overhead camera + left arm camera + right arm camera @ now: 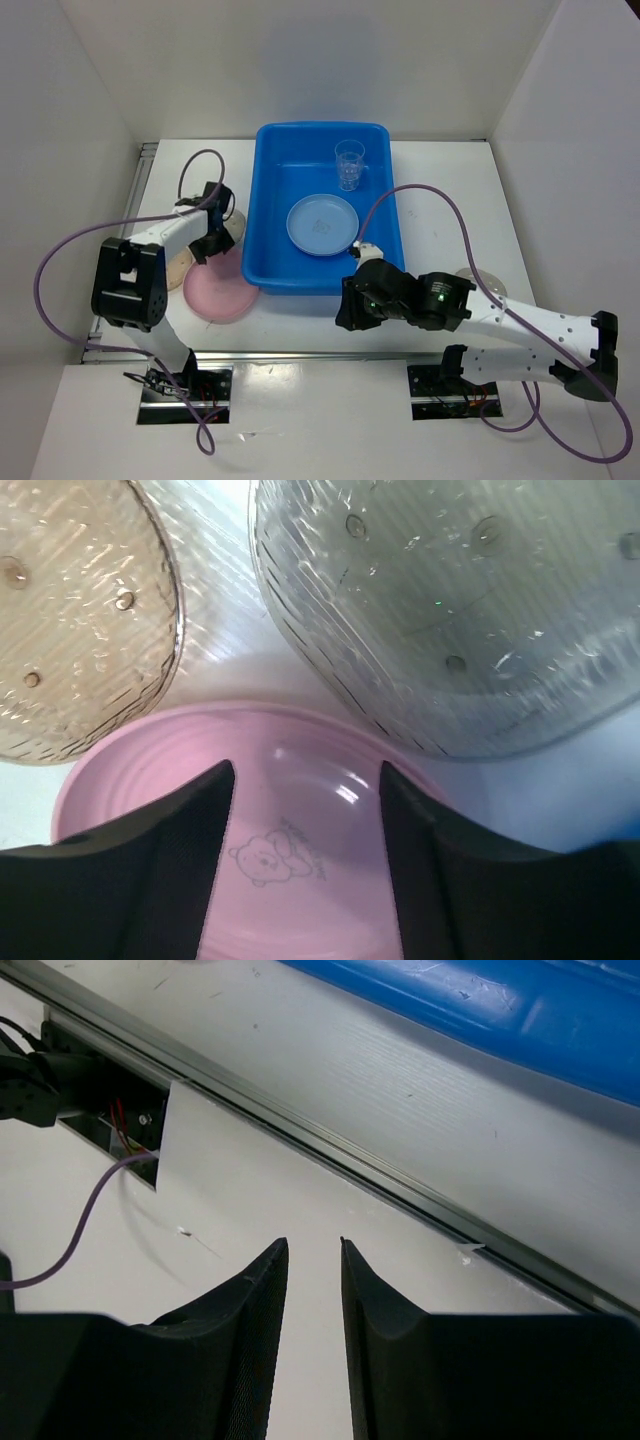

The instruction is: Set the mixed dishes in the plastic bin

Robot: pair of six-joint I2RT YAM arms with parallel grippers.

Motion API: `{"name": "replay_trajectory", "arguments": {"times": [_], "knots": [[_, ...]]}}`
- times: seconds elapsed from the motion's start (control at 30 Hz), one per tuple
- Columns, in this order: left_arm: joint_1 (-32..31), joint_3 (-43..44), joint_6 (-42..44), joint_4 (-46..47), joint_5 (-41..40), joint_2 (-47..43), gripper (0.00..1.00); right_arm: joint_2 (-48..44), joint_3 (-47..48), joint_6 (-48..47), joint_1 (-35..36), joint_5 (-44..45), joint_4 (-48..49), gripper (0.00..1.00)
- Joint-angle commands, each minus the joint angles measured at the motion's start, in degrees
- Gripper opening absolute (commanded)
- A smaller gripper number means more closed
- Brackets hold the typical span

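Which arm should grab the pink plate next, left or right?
Left. The left gripper hangs open directly over the pink plate; the right gripper is by the near wall of the bin, away from that plate.

The top view is taken from above and behind the arm bases, facing down; the whole table [450, 190] is covered from afar. The left wrist view is aimed down, very close over the pink plate [300, 730], framed by the left gripper [305, 770]. The right wrist view is held well above the table, aimed past the right gripper [313, 1245] across the table's near edge. The plate is shared by the top and left wrist views, and the blue bin [300, 175] by the top and right wrist views.
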Motion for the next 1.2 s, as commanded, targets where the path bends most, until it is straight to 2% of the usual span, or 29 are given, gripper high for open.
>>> {"name": "replay_trajectory", "arguments": {"times": [0.0, 0.1, 0.4, 0.5, 0.63, 0.73, 0.83, 0.93, 1.17], "knots": [[-0.1, 2.2, 3.2, -1.6, -2.5, -6.8, 0.63, 0.4, -0.3, 0.2, -0.2, -0.2, 3.5, 0.34], [0.4, 4.3, 5.4, -5.0, -3.2, -8.9, 0.55, 0.4, -0.3, -0.4, -0.2, -0.2, 4.0, 0.34], [4.6, 3.3, 17.8, -11.7, -3.9, -6.7, 0.58, 0.2, -0.3, -1.6, -0.2, 1.0, 4.1, 0.35], [5.8, 2.7, 18.7, -13.5, -1.5, -6.7, 0.61, -1.1, -1.7, -1.1, -0.2, 1.5, 4.1, 0.35], [6.4, 2.7, 14.8, -16.7, -3.0, -7.2, 0.61, -2.3, -2.3, -1.1, -0.2, 1.5, 2.6, 0.35], [7.0, 3.5, 10.5, -18.0, 1.7, -8.8, 0.61, -3.4, -2.9, -1.1, -0.2, 2.1, 1.2, 0.35], [7.0, -1.8, 4.1, -16.4, 7.5, -12.4, 0.61, -4.0, -2.9, -1.1, -0.2, 2.6, 0.7, 0.35], [7.0, -8.0, -2.0, -15.3, 8.2, -16.6, 0.60, -4.0, -1.4, -1.1, -0.2, 3.1, -0.9, 0.35], [7.0, -11.2, -13.3, -15.3, 11.3, -23.2, 0.58, -3.1, 0.5, -5.0, -1.2, 3.7, -1.4, 0.37]]}}
